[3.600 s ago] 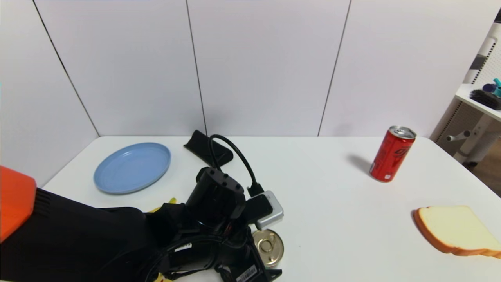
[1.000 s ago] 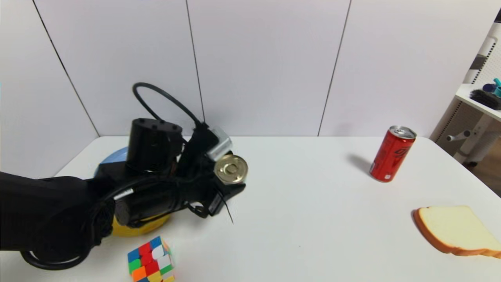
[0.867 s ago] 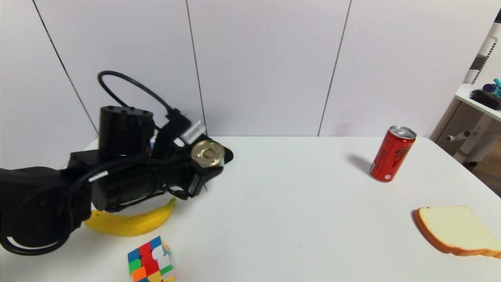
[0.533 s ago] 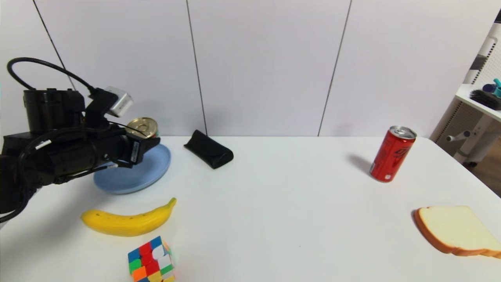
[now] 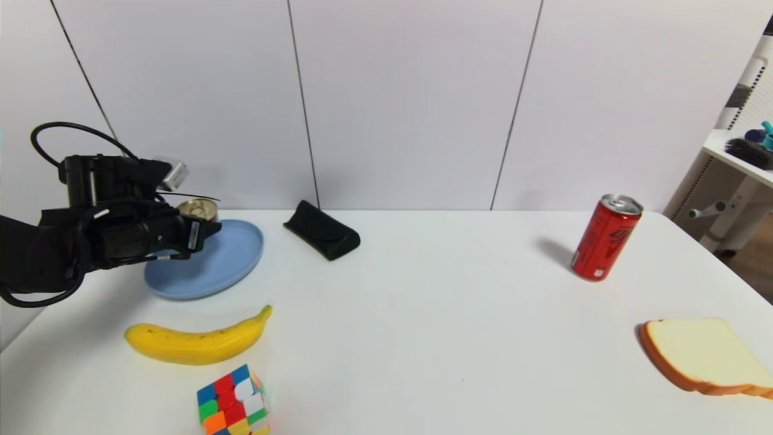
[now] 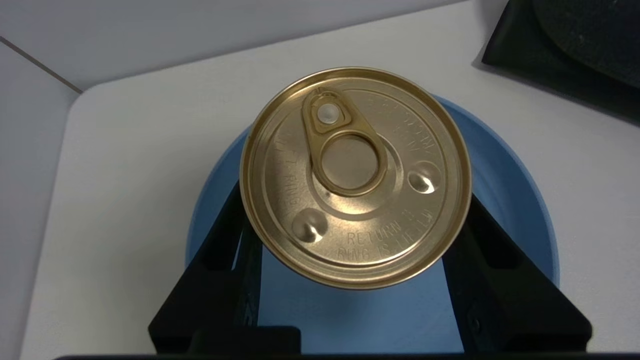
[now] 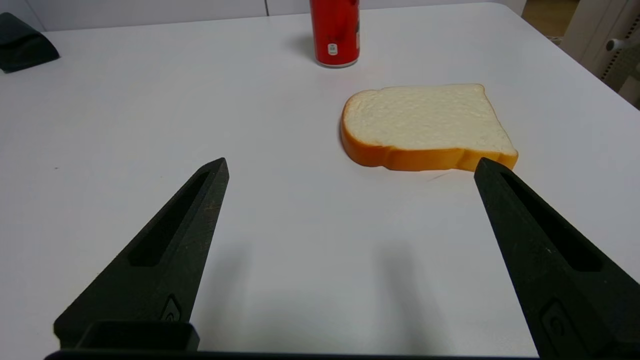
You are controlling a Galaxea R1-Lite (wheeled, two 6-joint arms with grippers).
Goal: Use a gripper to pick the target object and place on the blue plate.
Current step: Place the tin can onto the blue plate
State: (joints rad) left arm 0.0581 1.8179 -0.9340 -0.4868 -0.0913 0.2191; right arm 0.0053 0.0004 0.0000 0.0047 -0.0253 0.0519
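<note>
left tool [image 6: 354,225] pinched tin [image 6: 356,177] between its fingers | plate [image 6: 520,200] lay beneath tool | step: carrying to plate, seemingly near done | next: lower tin level, then part fingers | right tool [image 7: 351,165] idled near bread [image 7: 425,120]

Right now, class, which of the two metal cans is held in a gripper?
The tin with the gold pull-tab lid, between the left gripper's fingers over the plate; the red can stands on the table.
</note>
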